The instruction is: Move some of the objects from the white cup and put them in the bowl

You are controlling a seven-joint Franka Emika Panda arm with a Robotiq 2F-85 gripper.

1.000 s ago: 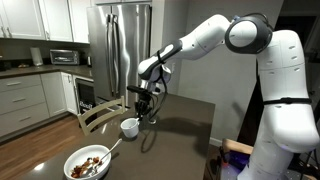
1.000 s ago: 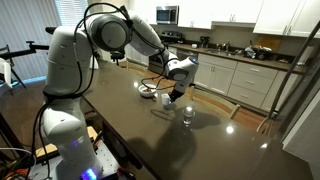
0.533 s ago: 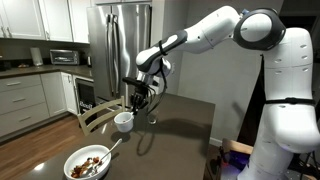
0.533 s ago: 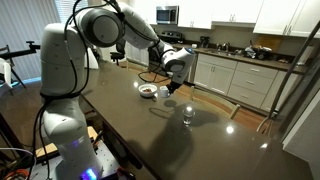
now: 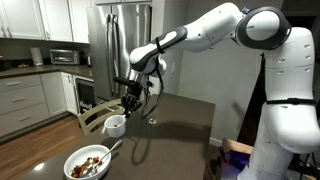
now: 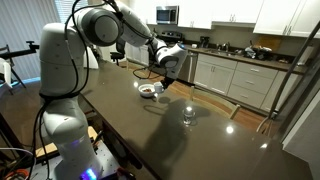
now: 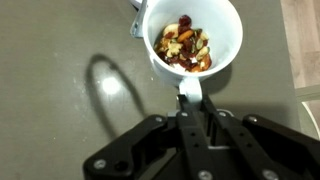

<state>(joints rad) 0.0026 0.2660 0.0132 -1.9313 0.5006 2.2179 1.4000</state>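
Farthest left in an exterior view sits the bowl (image 5: 100,170), low on the counter (image 5: 185,120) with food and a spoon already in it. Just to its right and higher, the cup (image 5: 115,127) hangs in the air off my end effector (image 7: 190,98), apart from the bowl and not yet over it. In the wrist view the jaws are pinched narrow on the cup's handle, one finger on each side, and the cup's shadow falls well off to the side, so I judge it clear of the counter. The bits (image 7: 183,47) lie heaped in the bottom, reddish-brown with some paler pieces among them. Right of all this a small clear glass (image 6: 187,115) stands alone. The cup looks stiff and light, probably smooth-glazed, so a pinch on the handle could let it swing or slip if I jerk. The bits are loose and dry-looking and should tumble out together. I would tilt slowly over the bowl so that only some go in.
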